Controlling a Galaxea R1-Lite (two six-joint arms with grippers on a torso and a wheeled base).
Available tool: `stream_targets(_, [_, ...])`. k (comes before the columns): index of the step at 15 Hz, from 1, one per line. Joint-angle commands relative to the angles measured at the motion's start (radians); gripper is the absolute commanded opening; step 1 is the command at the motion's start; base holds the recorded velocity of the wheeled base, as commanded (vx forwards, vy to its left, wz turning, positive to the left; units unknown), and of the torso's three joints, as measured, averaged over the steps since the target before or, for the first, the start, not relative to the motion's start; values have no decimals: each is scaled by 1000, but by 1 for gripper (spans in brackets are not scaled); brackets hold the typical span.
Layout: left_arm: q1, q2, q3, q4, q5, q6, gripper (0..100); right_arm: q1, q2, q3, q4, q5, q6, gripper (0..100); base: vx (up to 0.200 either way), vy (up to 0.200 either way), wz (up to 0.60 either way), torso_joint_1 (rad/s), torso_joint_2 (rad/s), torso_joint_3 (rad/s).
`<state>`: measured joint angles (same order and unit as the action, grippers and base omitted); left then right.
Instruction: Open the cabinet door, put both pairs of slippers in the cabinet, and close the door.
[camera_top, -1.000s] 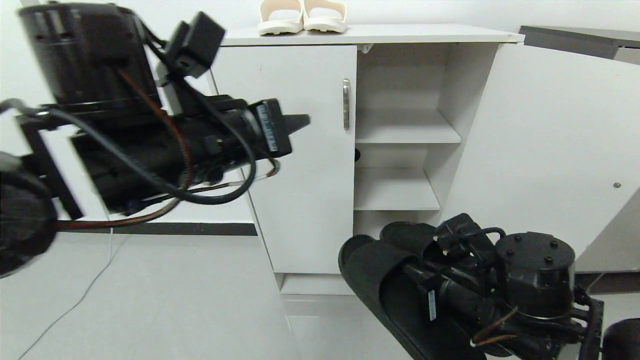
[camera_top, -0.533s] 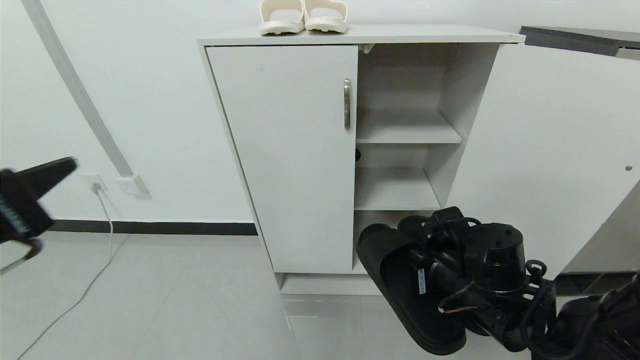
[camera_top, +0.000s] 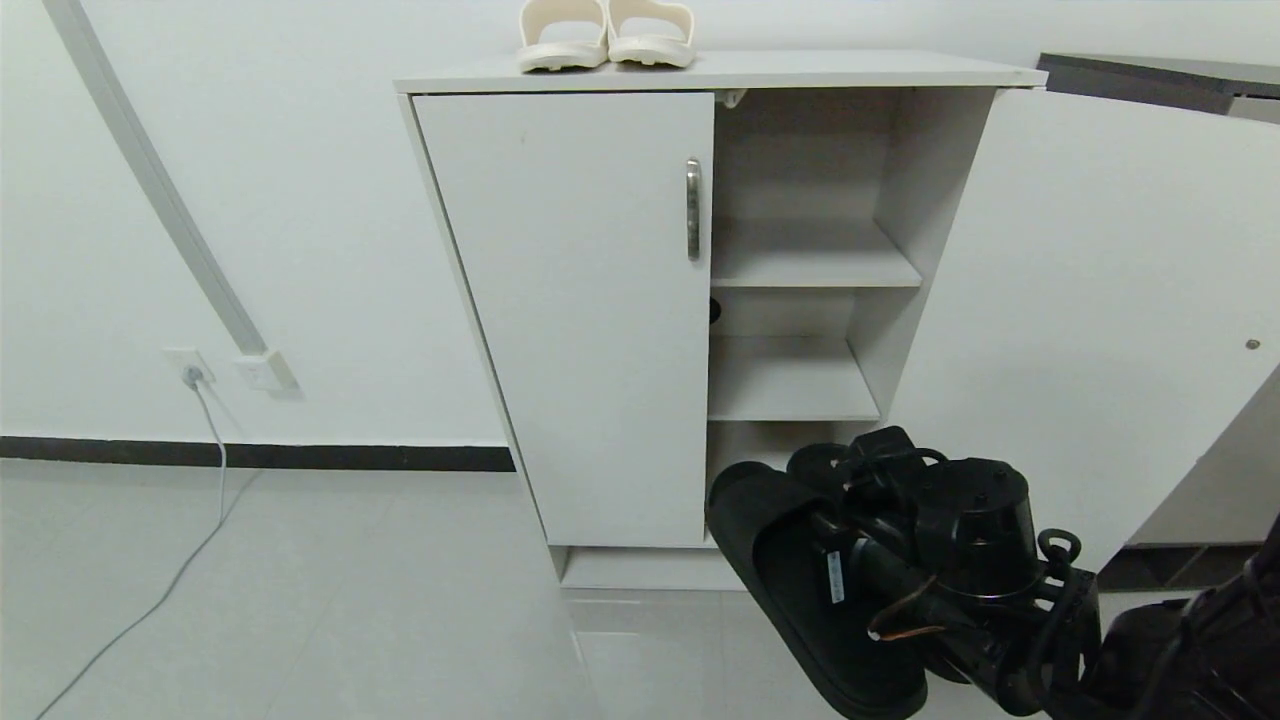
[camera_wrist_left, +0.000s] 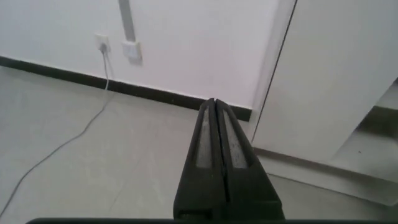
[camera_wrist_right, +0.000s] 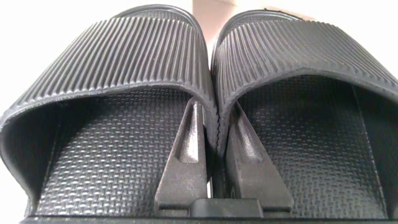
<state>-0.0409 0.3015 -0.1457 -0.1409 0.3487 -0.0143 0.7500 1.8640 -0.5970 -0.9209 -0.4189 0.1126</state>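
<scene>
Clamping: the right gripper (camera_wrist_right: 214, 111) has its jaws closed on the black slippers (camera_top: 800, 590), one finger inside each slipper and the two inner strap edges pinched between them.
Left jaws: the left gripper (camera_wrist_left: 215, 107) has its fingers pressed together with nothing between them, above bare floor (camera_top: 300, 600) near the cabinet's left corner.
Black pair: held side by side and tilted, low before the cabinet's (camera_top: 700, 70) lowest opening; whether the front ends are past its front edge cannot be told.
Way in: the left door (camera_top: 580, 320) is shut, its edge just beside the black pair; the right door (camera_top: 1080, 300) stands wide open on the other side.
Inside: an upper shelf (camera_top: 810, 265) and a middle shelf (camera_top: 790, 390), both white.
Cream slippers (camera_top: 605, 40): side by side on the cabinet top, toes at the front edge.
Handle (camera_top: 692, 210): a metal bar, upright on the shut door.
Surface: pale grey floor tiles.
Room: white wall (camera_top: 300, 200), black skirting (camera_top: 250, 456), a slanted grey conduit (camera_top: 150, 180), a socket (camera_top: 185, 365) with a cable (camera_top: 150, 600) trailing across the floor.
</scene>
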Motion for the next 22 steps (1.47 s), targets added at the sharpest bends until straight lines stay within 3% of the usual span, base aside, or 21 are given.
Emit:
stream_targets(1, [13, -211, 115, 35, -19, 13, 0, 6, 7, 5, -3, 0, -1, 0, 0, 0, 0, 0, 0, 0])
stream_targets(5, [42, -301, 138, 112, -25, 5, 0, 9, 20, 10, -4, 0, 1, 0, 0, 0, 0, 0, 0, 0])
stream_targets(9, [41, -301, 141, 152, -340, 8, 0, 15, 21, 17, -4, 0, 1, 0, 0, 0, 0, 0, 0, 0])
stream_targets(10, [42, -301, 144, 141, -359, 16, 0, 15, 20, 17, -6, 0, 1, 0, 0, 0, 0, 0, 0, 0])
stream_targets(16, [42, -301, 144, 141, -358, 17, 0, 72, 23, -20, -3, -6, 27, 0, 0, 0, 0, 0, 0, 0])
stream_targets(19, [41, -301, 144, 139, -347, 7, 0, 78, 78, -95, -1, -95, 29, 0, 0, 0, 0, 0, 0, 0])
stream_targets(22, [42, -301, 144, 139, -347, 7, 0, 89, 201, -230, 7, -253, 75, 0, 0, 0, 0, 0, 0, 0])
